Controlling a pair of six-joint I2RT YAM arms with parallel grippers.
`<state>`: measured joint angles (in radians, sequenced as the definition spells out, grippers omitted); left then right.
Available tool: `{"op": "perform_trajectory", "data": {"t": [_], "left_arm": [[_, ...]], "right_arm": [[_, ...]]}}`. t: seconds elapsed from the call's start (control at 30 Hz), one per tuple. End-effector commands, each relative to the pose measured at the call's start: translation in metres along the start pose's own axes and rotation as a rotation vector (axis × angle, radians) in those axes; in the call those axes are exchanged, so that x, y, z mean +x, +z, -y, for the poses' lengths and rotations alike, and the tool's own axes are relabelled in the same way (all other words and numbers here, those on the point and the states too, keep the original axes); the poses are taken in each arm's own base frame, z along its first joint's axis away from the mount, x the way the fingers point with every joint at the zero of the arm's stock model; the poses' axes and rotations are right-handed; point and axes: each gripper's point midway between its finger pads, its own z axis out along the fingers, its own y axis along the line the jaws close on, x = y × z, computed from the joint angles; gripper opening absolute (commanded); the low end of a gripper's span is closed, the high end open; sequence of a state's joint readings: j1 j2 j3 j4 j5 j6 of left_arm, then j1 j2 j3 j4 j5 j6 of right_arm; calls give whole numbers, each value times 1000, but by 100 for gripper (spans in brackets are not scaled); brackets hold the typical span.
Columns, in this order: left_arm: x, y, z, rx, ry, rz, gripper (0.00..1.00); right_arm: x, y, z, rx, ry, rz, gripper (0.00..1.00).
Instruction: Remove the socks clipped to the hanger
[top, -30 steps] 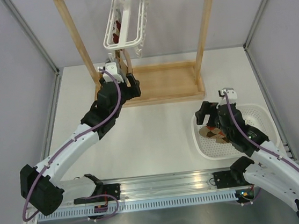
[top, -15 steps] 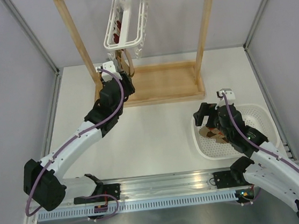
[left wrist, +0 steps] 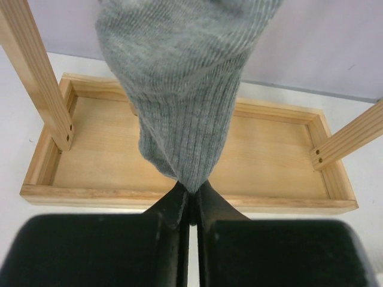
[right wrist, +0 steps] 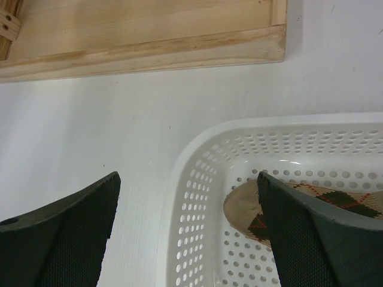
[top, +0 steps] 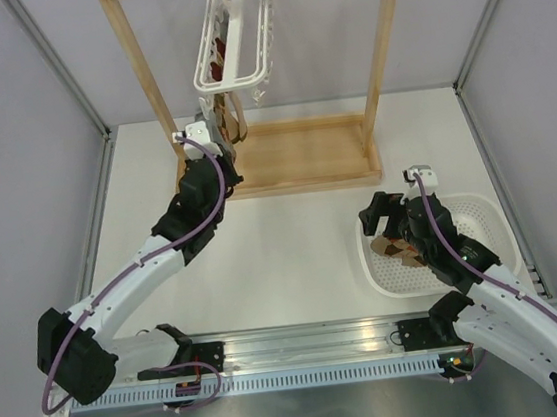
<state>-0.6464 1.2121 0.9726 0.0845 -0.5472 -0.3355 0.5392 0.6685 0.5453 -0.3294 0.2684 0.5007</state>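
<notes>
The left gripper [left wrist: 192, 200] was clamped on the lower tip of a grey ribbed sock [left wrist: 185, 89] hanging from the white hanger [top: 230, 43] above the wooden tray [left wrist: 269, 161]. The right gripper [right wrist: 187, 185] gaped over the white perforated basket [right wrist: 281, 128], where an argyle sock [right wrist: 335, 200] lay.

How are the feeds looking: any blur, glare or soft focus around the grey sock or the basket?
Left wrist: the grey sock shows sharp ribbing, while the left gripper pinching its tip looks soft, being close to the lens. Right wrist: the basket has crisp holes and no washout. Top external: even light, faint shadows, no motion blur.
</notes>
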Motion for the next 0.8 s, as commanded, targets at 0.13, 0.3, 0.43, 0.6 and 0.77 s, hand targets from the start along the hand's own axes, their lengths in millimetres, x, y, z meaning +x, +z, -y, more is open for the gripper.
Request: {"op": "perform_trajectory", "data": {"t": [0.13,0.3,0.43,0.6,0.77], "left_arm": [[-31,-26,5,79,-19,45,3],[-43,-40,7,122,-15,54,5],[-49,-52,10,165,-11,51,3],[-54,-68,16,242,15,40,2],[-54,-81,24,322,62,24,2]], "right_arm": [[-16,4,-11,-25,-27,19,98],[-22,14,-22,-44,-46,-8,98],[-32,13,-33,-80,-49,9,97],[-65,9,-49,-110,-66,62,97],[-84,14,-76,-181,-84,51,95]]}}
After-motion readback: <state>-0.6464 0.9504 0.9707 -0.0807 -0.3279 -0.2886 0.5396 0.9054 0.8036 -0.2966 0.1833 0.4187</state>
